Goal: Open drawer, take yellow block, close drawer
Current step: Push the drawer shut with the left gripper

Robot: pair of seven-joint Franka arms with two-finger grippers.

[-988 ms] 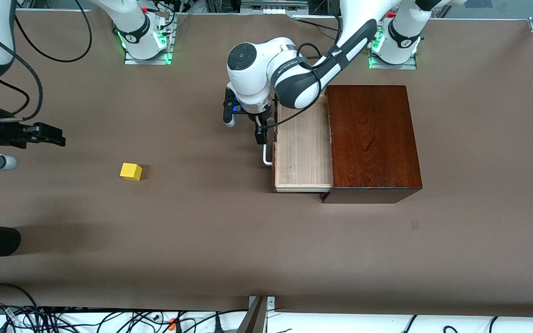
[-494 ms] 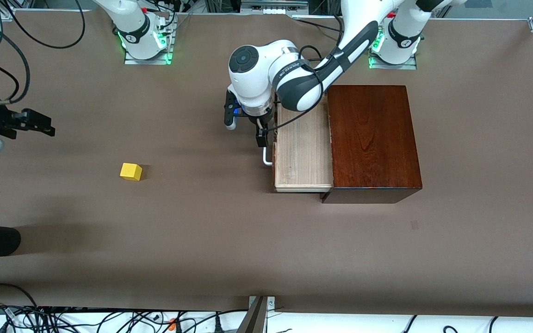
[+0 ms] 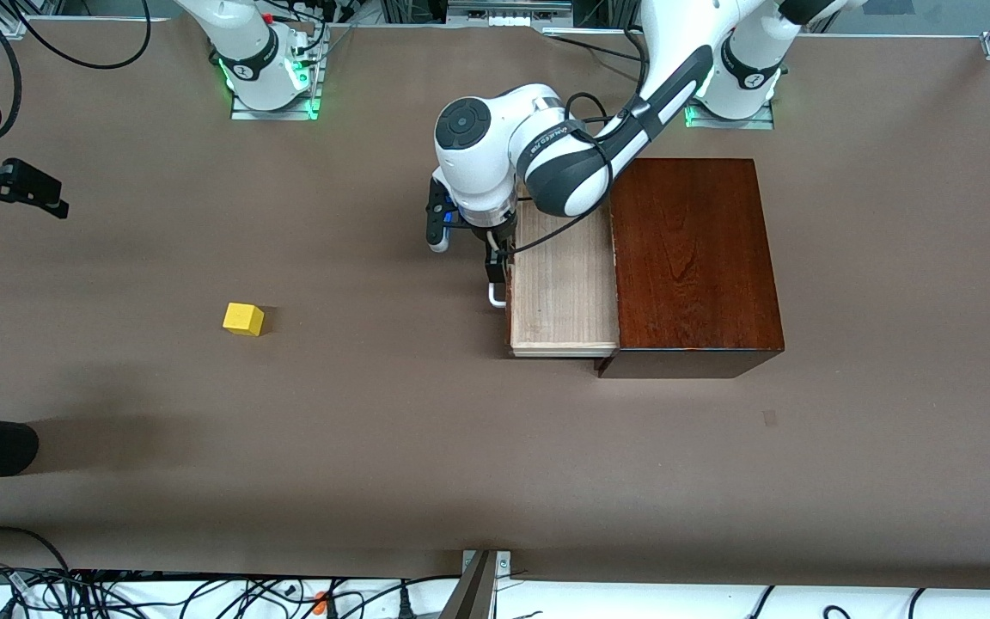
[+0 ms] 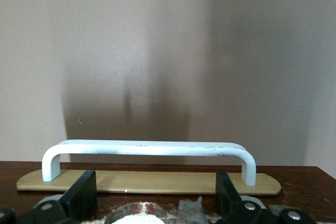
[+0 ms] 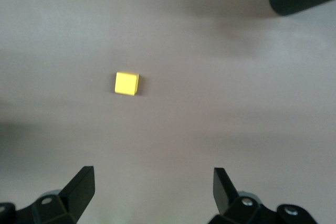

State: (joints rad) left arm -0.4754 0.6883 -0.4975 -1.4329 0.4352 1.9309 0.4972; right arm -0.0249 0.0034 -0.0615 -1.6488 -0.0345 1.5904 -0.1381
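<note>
A: What do we take as our landmark?

B: We take the dark wooden box [image 3: 694, 258], which sits on the brown table [image 3: 426, 447] toward the left arm's end. Its drawer [image 3: 562, 288] stands partly pulled out toward the right arm's end, and we see its pale wood tray open to view, with nothing lying in the part that shows.

A: Where do we find the left gripper [image 3: 495, 258]?

B: We find it at the drawer's dark front, right at the white bar handle [image 4: 149, 149]. In the left wrist view its two dark fingers [image 4: 79, 200] stand wide apart, one near each end of the handle, with the bar lying free between and ahead of them. We see nothing clasped; the fingers are spread and hold nothing.

A: And the yellow block [image 3: 243, 318]?

B: We see it resting on the bare table, well apart from the box, out toward the right arm's end and a little nearer to the front camera than the drawer's handle. It lies flat and nothing touches it.

A: Where do we place the right gripper [image 3: 31, 185]?

B: We place it up in the air over the table's edge at the right arm's end, well apart from the box. In the right wrist view [image 5: 152, 195] its fingers are spread fully, with only table between them, and the block [image 5: 126, 83] lies below, clear of both.
</note>
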